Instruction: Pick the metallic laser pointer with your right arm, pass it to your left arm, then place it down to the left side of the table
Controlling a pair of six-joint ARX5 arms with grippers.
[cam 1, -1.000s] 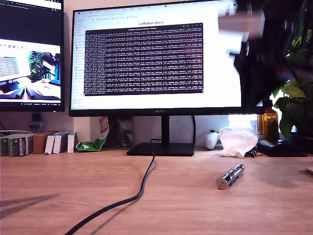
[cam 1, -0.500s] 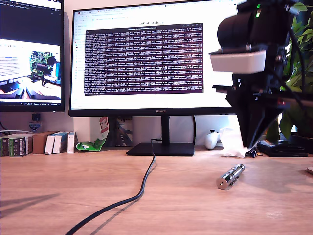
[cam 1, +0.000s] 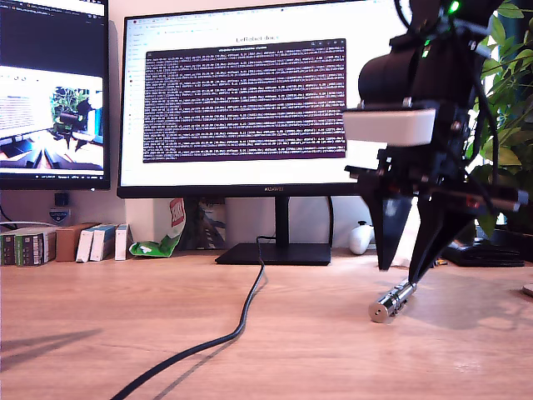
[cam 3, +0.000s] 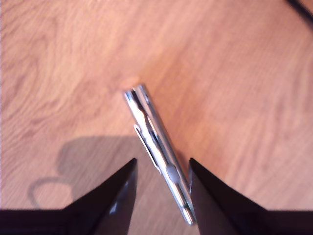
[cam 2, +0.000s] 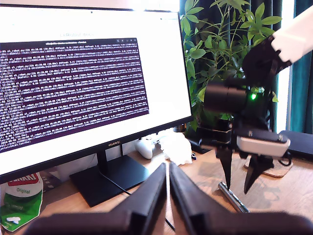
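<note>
The metallic laser pointer (cam 1: 392,301) lies flat on the wooden table (cam 1: 83,333) toward the exterior view's right, its flat round end facing the camera. My second gripper (cam 1: 400,273), on the black arm with the white block, hangs open over the pointer's far end. Its two pointed jaws stand one on each side of the pointer. Seen from the second wrist view, the laser pointer (cam 3: 156,142) runs between the spread jaws of the second gripper (cam 3: 161,164), clip up. My first gripper (cam 2: 167,169) is shut and empty, well away from the laser pointer (cam 2: 234,198) and second gripper (cam 2: 238,190); it does not show in the exterior view.
A black cable (cam 1: 241,321) snakes from the monitor stand (cam 1: 275,252) toward the table's front edge. A large monitor (cam 1: 250,100) stands behind. Small boxes (cam 1: 62,243) line the back at the exterior view's left; a leafy plant (cam 1: 508,108) rises at its right.
The second arm has come down from the exterior view's upper right. Its open jaws have dropped from above the table to either side of the pointer, which has not moved.
</note>
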